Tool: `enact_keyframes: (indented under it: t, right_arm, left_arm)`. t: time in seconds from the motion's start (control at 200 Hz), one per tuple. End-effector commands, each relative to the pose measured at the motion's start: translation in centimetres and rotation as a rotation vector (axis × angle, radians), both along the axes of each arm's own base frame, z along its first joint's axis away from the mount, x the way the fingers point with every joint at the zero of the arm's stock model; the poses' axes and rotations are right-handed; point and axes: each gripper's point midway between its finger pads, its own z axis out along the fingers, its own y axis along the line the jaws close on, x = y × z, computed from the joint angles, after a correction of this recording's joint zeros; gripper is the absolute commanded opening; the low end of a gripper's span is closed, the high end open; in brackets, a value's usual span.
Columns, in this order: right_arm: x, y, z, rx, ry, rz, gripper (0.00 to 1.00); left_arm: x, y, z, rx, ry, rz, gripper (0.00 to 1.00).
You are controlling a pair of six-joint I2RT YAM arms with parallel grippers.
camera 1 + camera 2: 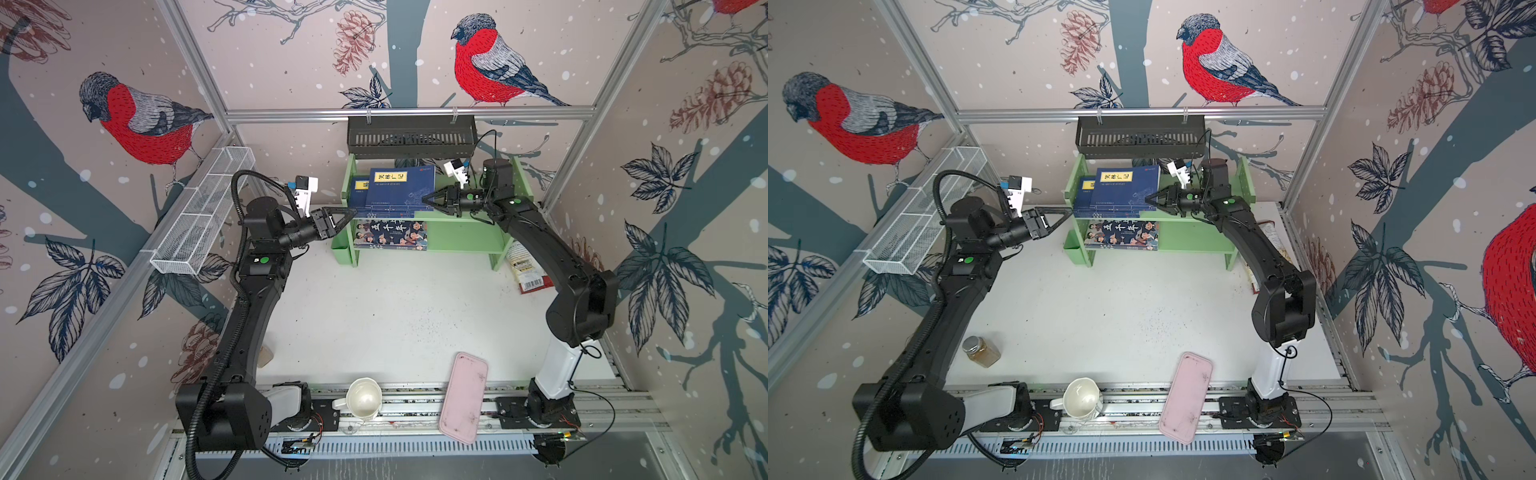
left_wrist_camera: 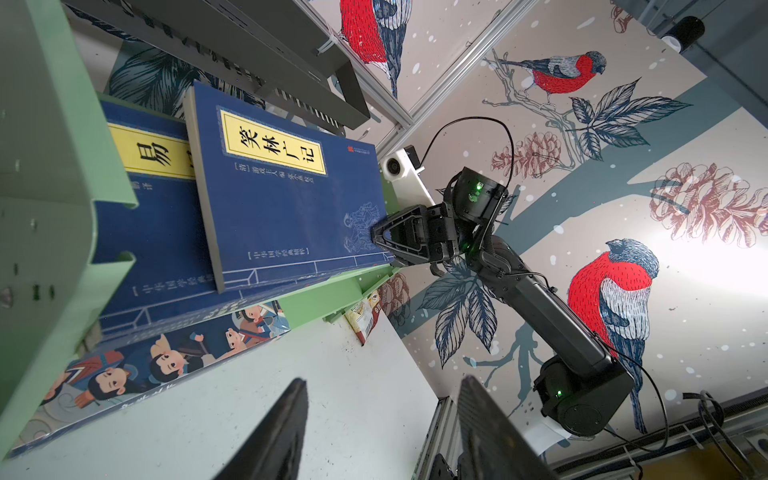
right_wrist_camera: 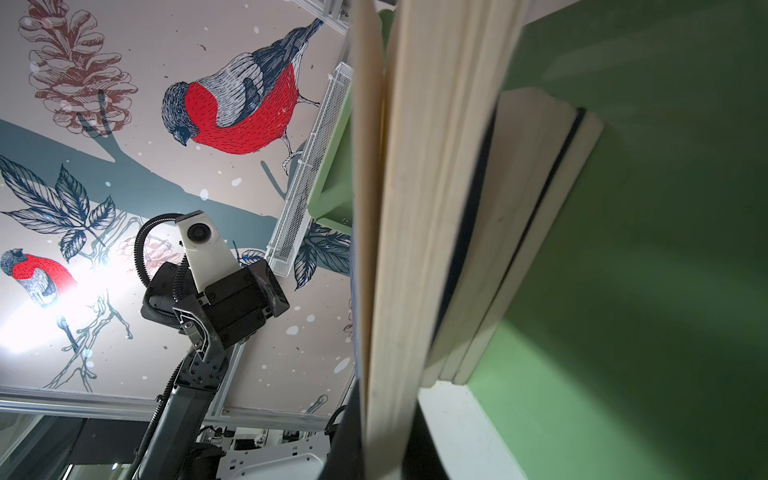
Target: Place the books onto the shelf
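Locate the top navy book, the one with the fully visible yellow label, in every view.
In a top view: top book lies centre, on the upper tier of the shelf, with the right claw shut on its right edge.
In a top view: centre again, same tier.
Left wrist: its cover shows in full, left of centre.
Right wrist: only its page edges show, centre.
Shared landmark: the green shelf.

Both top views: even, diffuse light, soft shadows on the desk (image 1: 374, 316), bowed edges. Wrist views: white glare on the wall (image 2: 706, 266) beyond the left claw (image 2: 386, 419); the top book (image 3: 415, 208), pinched in the right claw (image 3: 382, 440), blurred.
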Motion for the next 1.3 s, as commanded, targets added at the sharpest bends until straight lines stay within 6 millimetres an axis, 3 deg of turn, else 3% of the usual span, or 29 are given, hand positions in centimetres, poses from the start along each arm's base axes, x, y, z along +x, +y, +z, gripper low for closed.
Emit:
enact_keyframes:
  t: [0.0,0.36,0.771,1.296]
  right_arm:
    - [-0.5,0.3,0.5,0.017,-0.01,0.036,0.06]
    - [0.0,0.5,-1.1,-0.003,0.033,0.019,0.13]
    - [1.0,0.5,-1.3,-0.01,0.052,-0.009,0.18]
    - [1.2,0.9,-0.8,0.008,0.052,-0.006,0.05]
  left_arm:
    - [-0.2,-0.1,0.8,-0.007,-0.042,-0.017,0.59]
    - [-0.2,-0.1,1.0,-0.019,-0.042,-0.018,0.59]
    - [-0.2,-0.1,1.0,-0.023,-0.045,-0.016,0.59]
    - [-0.3,-0.1,1.1,-0.03,-0.044,-0.021,0.6]
